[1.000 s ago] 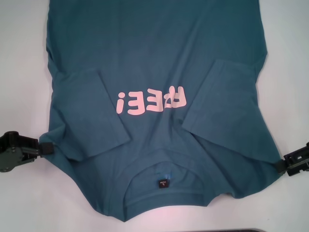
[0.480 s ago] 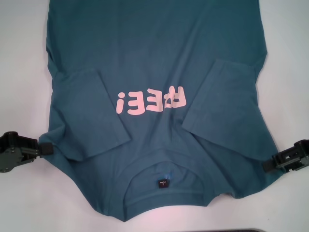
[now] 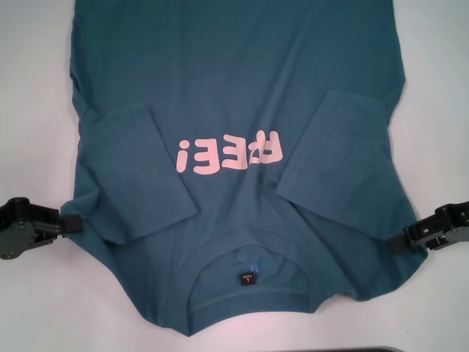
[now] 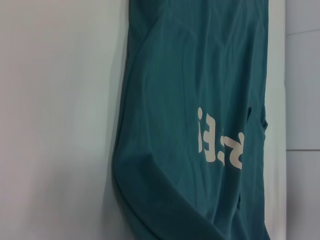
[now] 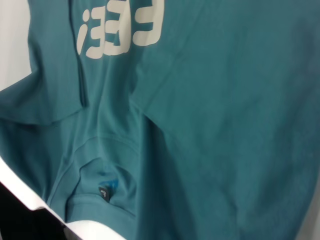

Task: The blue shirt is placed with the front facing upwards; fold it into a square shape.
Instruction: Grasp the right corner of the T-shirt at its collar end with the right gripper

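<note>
the blue shirt [image 3: 242,110] is lying flat on the white table [image 3: 37,88], filling most of the head view, collar toward 6 o'clock, hem running off the top edge at 12. front is facing up. both short sleeves are folded inward over the chest, one panel at about 9 o'clock of the pink lettering [image 3: 229,154], the other at about 3 o'clock. lettering is reading upside down from the head camera. small black neck label [image 3: 249,279] is sitting inside the collar at 6 o'clock.

left gripper [image 3: 72,224] is sitting low at the shirt's shoulder edge, 8 o'clock in the head view, tip touching the fabric edge. cannot tell whether its fingers are spread or pressed together, or whether they are pinching cloth.

right gripper [image 3: 399,243] is sitting at the opposite shoulder edge, 4 o'clock, dark tip overlapping the shirt's edge. cannot tell its finger state either.

left wrist view is showing the shirt's side edge against the table and part of the lettering [image 4: 220,142]; no fingers visible there. right wrist view is showing the collar area, the label [image 5: 104,192], one folded sleeve and the lettering [image 5: 122,27]; no fingers visible there.
</note>
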You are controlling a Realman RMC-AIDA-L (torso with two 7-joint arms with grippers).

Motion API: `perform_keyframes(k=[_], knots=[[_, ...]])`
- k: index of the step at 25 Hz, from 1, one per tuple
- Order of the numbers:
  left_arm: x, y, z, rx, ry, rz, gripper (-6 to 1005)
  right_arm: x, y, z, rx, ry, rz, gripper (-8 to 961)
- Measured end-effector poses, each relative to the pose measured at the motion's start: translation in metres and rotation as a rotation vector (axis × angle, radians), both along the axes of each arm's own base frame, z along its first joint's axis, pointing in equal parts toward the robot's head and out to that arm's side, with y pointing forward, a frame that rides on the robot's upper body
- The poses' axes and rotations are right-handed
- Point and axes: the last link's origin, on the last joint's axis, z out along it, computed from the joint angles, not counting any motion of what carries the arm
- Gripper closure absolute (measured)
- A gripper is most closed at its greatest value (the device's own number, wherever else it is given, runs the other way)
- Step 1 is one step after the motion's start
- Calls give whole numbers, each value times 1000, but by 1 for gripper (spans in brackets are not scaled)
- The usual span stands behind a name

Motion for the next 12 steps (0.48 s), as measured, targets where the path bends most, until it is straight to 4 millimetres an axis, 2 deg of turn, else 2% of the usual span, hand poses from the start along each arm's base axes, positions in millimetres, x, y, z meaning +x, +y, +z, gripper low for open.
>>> perform_keyframes(k=[2,7,12], knots=[[0,0,0,1,-1,1,972,-1,0,0,-4,5,10,284],[0,0,0,2,-2,4,972,-3,2,1,-4,3,20,530],[-1,-2,1,2,-5,7,972,-2,2,3,-6,-5,18,640]])
